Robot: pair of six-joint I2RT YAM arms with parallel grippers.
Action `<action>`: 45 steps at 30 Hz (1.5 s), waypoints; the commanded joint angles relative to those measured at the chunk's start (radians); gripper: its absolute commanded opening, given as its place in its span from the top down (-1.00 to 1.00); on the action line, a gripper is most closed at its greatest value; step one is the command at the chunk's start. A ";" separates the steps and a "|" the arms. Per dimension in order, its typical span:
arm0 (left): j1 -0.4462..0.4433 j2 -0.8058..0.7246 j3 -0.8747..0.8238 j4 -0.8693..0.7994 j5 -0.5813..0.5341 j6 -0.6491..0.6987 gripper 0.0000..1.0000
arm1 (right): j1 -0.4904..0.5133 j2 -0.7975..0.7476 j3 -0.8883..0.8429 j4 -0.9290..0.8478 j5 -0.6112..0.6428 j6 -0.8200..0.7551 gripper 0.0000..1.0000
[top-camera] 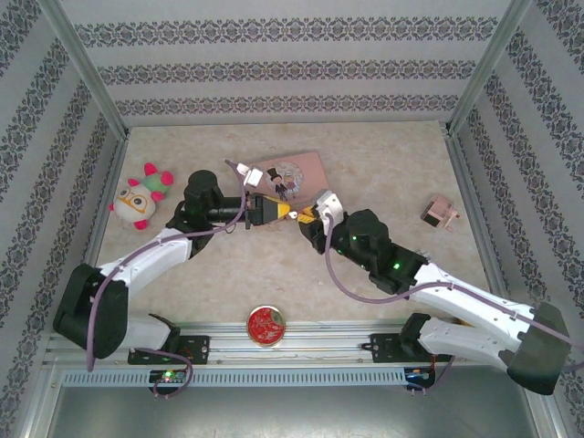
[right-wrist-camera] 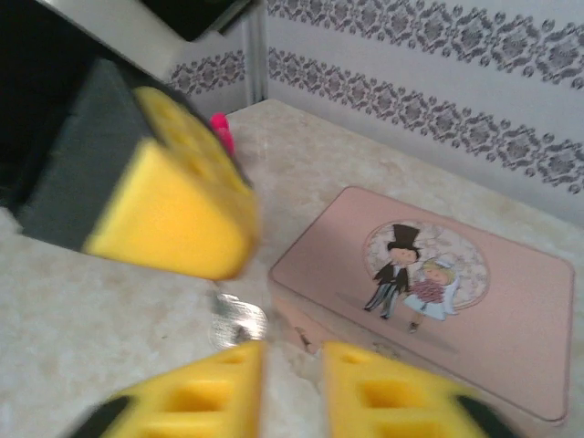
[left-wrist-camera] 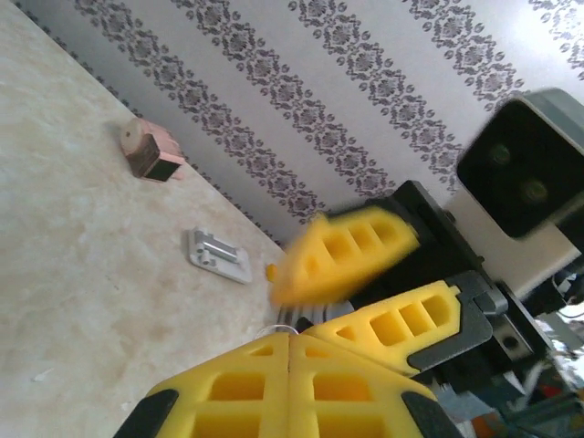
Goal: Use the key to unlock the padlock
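My left gripper [top-camera: 281, 212] and right gripper [top-camera: 310, 217] meet tip to tip at mid-table, just in front of the pink illustrated tin [top-camera: 287, 173]. In the left wrist view the left gripper [left-wrist-camera: 290, 338] has its yellow pads pressed together, with a thin wire ring [left-wrist-camera: 274, 328] poking out at the tips. From the right wrist, the key's silvery round head [right-wrist-camera: 239, 319] hangs under the left gripper's blurred pad [right-wrist-camera: 173, 219]. The right gripper [right-wrist-camera: 292, 351] stands open by a narrow gap, holding nothing. The padlock is hidden.
A plush toy [top-camera: 141, 196] lies at the left wall. A small pink block [top-camera: 441, 213] sits at the right, and a flat silver plate [left-wrist-camera: 219, 255] lies near it. A red round lid [top-camera: 266, 326] rests by the front rail. Patterned walls enclose the table.
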 commanded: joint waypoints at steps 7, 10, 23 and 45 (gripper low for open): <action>-0.004 -0.127 0.083 -0.373 -0.090 0.367 1.00 | -0.250 -0.059 -0.081 0.156 -0.406 0.366 -0.17; -0.006 -0.126 0.128 -0.472 -0.070 0.445 1.00 | -0.268 -0.048 -0.069 0.169 -0.519 0.380 -0.20; -0.131 0.030 0.575 -1.280 -0.427 0.735 1.00 | -0.270 0.000 -0.072 0.264 -0.672 0.371 -0.14; -0.311 0.195 0.824 -1.559 -0.745 0.867 1.00 | -0.249 0.025 -0.094 0.293 -0.710 0.308 -0.01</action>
